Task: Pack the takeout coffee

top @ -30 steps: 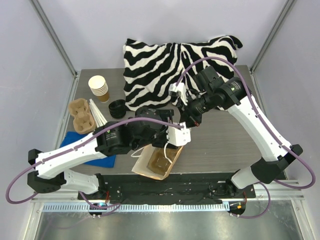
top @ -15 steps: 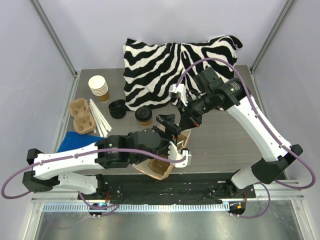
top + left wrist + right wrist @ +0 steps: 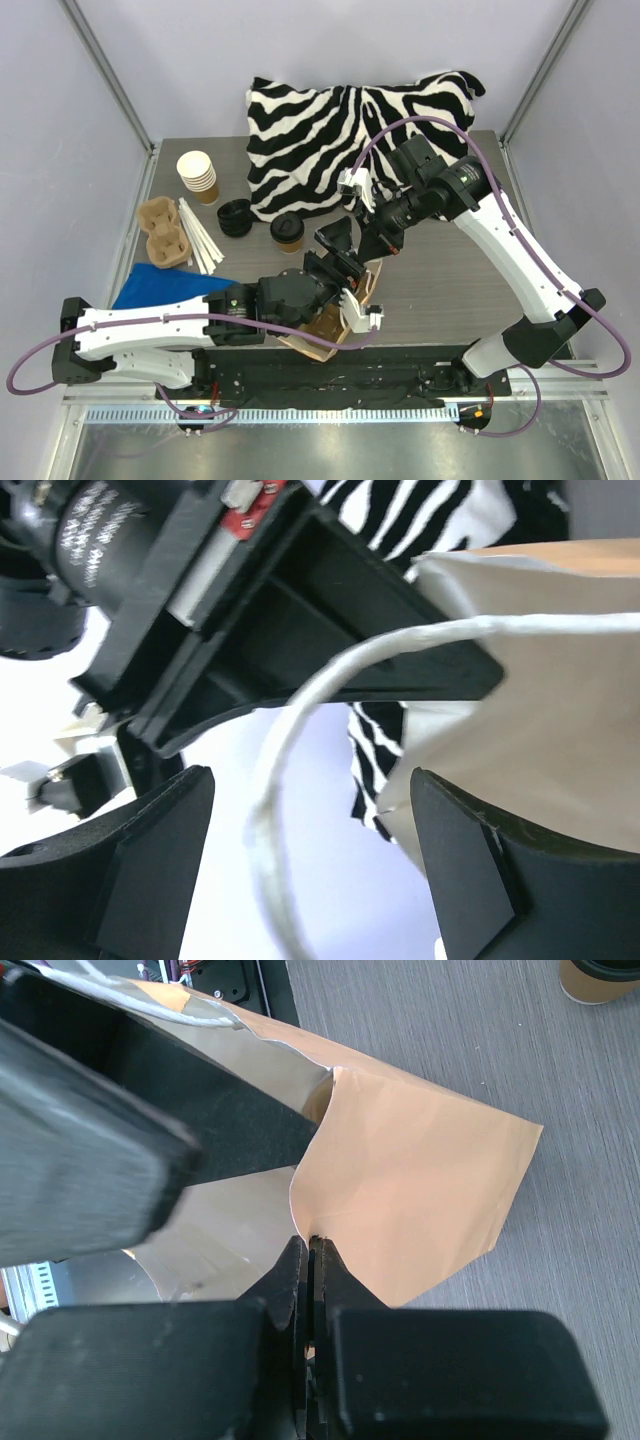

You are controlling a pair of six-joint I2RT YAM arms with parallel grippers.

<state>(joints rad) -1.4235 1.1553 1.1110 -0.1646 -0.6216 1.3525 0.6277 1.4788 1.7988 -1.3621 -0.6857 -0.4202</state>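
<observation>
- The coffee cup point(image 3: 288, 232) stands upright with its black lid on, about mid-tabletop. It sits just at the near edge of the striped cushion point(image 3: 330, 130), right of the stack of black lids point(image 3: 235, 216), and outside the paper bag point(image 3: 322, 338).
- A second ago the left arm lay over that spot and hid the cup. Since half a second ago the cup has not moved.
- The left claw point(image 3: 343, 256) is still at the bag's mouth, by the tabletop's near edge. Its fingers stand wide apart and hold nothing, and the bag's white handle point(image 3: 300, 695) loops between them.
- The right claw point(image 3: 310, 1250) stays pressed together on the bag's rim, as in both earlier views.
- The bag's open mouth showed plainly a second ago; now the left wrist covers most of it.
- The blue cloth point(image 3: 165, 285) near the left edge shows more than before.
</observation>
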